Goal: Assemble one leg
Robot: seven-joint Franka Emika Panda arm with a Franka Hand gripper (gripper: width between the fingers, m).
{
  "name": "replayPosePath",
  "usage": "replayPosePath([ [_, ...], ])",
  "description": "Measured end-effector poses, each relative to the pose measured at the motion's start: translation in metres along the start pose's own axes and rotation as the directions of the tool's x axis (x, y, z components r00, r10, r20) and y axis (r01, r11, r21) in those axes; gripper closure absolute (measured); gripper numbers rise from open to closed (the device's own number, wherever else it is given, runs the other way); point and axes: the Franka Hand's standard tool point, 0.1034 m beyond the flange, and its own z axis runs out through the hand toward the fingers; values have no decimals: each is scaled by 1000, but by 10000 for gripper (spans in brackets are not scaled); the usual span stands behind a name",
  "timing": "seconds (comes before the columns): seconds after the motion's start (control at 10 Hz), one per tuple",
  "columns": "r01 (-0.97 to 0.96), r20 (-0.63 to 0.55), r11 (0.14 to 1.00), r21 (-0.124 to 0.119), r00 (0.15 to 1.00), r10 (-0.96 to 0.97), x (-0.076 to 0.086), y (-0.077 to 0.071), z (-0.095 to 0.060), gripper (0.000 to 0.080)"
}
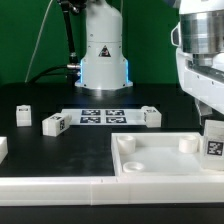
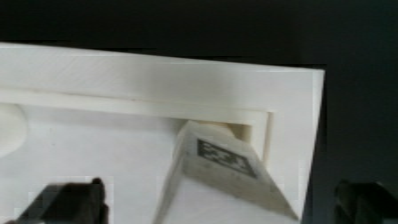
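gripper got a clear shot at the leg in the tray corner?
Probably yes. The leg stands upright against the tray wall, top exposed, and the gripper hangs open just above it; the close wall may crowd one finger.

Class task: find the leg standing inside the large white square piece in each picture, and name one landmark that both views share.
Exterior view: the leg stands at the picture's right edge, inside the square piece, below the gripper.
Wrist view: the leg stands in the piece's corner, tag facing the camera, between the finger tips.
Shared landmark: the piece's raised rim.

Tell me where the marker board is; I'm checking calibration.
In the exterior view, the marker board lies flat mid-table before the robot base, between two legs.
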Motion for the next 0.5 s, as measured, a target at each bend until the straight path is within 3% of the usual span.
replayPosePath([
  [0.2, 244, 0, 970, -1, 970, -244, 0, -1, -1, 153],
  [0.5, 542, 3, 840, -9, 840, -542, 1, -1, 1, 150],
])
